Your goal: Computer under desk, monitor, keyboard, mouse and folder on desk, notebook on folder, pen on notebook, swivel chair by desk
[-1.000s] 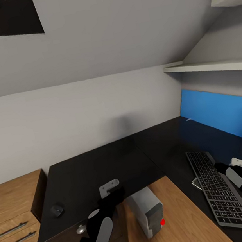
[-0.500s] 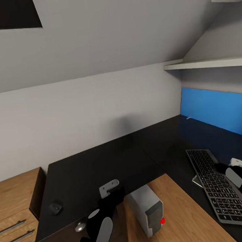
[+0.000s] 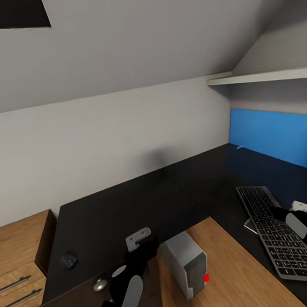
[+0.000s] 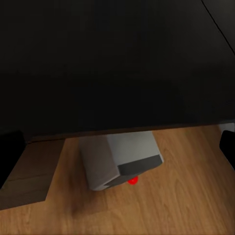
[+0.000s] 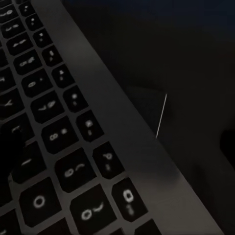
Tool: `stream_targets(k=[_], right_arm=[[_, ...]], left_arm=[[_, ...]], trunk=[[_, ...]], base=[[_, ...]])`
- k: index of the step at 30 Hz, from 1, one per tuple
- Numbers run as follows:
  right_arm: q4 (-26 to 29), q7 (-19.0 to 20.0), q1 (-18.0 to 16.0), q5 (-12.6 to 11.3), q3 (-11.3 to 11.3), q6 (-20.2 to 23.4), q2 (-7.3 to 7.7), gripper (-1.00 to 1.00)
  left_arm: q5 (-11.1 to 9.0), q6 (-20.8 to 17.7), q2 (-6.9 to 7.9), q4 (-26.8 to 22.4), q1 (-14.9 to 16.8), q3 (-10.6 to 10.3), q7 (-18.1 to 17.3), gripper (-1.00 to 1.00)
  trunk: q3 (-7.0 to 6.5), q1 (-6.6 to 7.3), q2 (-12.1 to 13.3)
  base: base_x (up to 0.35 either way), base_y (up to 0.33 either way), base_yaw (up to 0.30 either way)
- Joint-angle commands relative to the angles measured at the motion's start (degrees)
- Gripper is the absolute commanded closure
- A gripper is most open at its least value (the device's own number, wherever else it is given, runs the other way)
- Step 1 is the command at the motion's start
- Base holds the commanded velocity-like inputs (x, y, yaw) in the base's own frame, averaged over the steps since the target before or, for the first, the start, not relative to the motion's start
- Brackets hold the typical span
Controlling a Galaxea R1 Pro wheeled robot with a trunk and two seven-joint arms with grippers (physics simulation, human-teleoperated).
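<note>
The desk (image 3: 119, 215) is an L-shaped glossy black top running along the wall and off to the right. The small black mouse (image 3: 69, 260) lies near its left end. The silver keyboard (image 3: 279, 237) with dark keys lies on the right wing and also fills much of the right wrist view (image 5: 63, 147). A small pale flat piece (image 3: 248, 227) sticks out at its left edge; I cannot tell what it is. The light-grey computer (image 3: 188, 264) stands on the floor at the desk's inner corner (image 4: 122, 159). My left gripper (image 3: 138, 239) hovers open above it. My right gripper (image 3: 304, 208) hangs open over the keyboard's right side.
A long blue panel (image 3: 282, 141) stands along the desk's right back edge under white wall shelves (image 3: 266, 77). A light wooden chest of drawers (image 3: 17, 263) adjoins the desk's left end. A drawer knob (image 3: 99, 284) shows on the desk front. Wooden floor (image 3: 234, 270) lies between the wings.
The whole picture has drifted a little, so the camera has moved slightly. Both arms keep their pose and both grippers stay open. Nothing on the desk has moved.
</note>
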State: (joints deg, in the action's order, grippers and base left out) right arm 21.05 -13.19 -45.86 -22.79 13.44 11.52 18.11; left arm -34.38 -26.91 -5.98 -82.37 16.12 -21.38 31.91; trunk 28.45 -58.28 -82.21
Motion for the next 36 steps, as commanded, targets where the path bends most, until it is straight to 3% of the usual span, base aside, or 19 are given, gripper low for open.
stream_targets(k=[1, 14, 24, 30, 36], right_arm=[[0.13, -0.25, -0.02, -0.50, 0.01, 0.25, 0.00, -1.00], [0.06, -0.25, -0.02, -0.50, 0.01, 0.17, 0.00, -1.00], [0.04, -0.25, -0.02, -0.50, 0.01, 0.17, -0.17, -1.00], [0.04, -0.25, -0.02, -0.50, 0.01, 0.01, -0.18, -1.00], [0.10, -0.25, -0.02, -0.50, 0.01, -0.01, -0.18, -1.00]], left_arm=[[-0.52, -0.08, 0.01, -0.08, 0.05, -0.07, 0.51, -1.00], [-0.52, -0.08, 0.01, 0.01, 0.05, -0.14, 0.58, -1.00], [-0.52, -0.07, 0.09, 0.18, 0.05, -0.07, 0.60, -1.00], [-0.52, -0.07, 1.75, 0.42, 0.05, -0.07, 0.45, -1.00], [-0.52, -0.07, 1.95, 0.66, 0.05, -0.15, 0.36, -1.00]], trunk=[[0.25, -0.23, -0.45], [2.58, -3.08, -5.67], [2.58, -3.08, -5.67], [2.58, -3.08, -5.67], [2.58, -3.08, -5.67]], base=[[0.000, 0.000, 0.000], [0.000, 0.000, 0.000], [0.000, 0.000, 0.000], [-0.024, 0.015, 0.000], [-0.140, 0.154, 0.000]])
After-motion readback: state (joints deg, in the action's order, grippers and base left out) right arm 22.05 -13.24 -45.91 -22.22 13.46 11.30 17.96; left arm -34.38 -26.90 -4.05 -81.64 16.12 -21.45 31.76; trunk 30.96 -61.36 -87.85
